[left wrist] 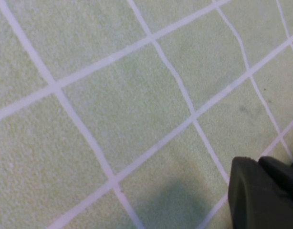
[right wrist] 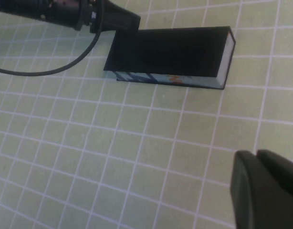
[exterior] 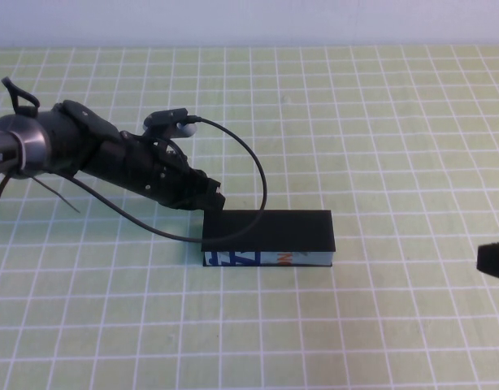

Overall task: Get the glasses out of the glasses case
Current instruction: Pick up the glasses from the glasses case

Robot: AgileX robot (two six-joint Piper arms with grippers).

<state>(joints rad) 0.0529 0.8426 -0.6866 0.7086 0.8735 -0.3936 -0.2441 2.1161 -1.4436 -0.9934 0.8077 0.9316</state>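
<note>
Two grippers, left gripper point(exterior: 210, 197) at closed glasses case point(exterior: 270, 237), right gripper point(right wrist: 261, 191) shut, apart.

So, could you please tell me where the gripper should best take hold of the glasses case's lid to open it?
Probably the lid's front edge, from the robot's side: the glasses case lies closed and flat, printed side facing the robot. The left gripper sits at its far left corner; the right gripper waits, shut, to the right.

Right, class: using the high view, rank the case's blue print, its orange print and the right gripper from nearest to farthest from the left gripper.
1. The blue print, at the left end of the glasses case front, close to the left gripper at the case's rear left corner.
2. The orange print, mid-front of the case.
3. The right gripper, shut, at the view's far right edge.
</note>
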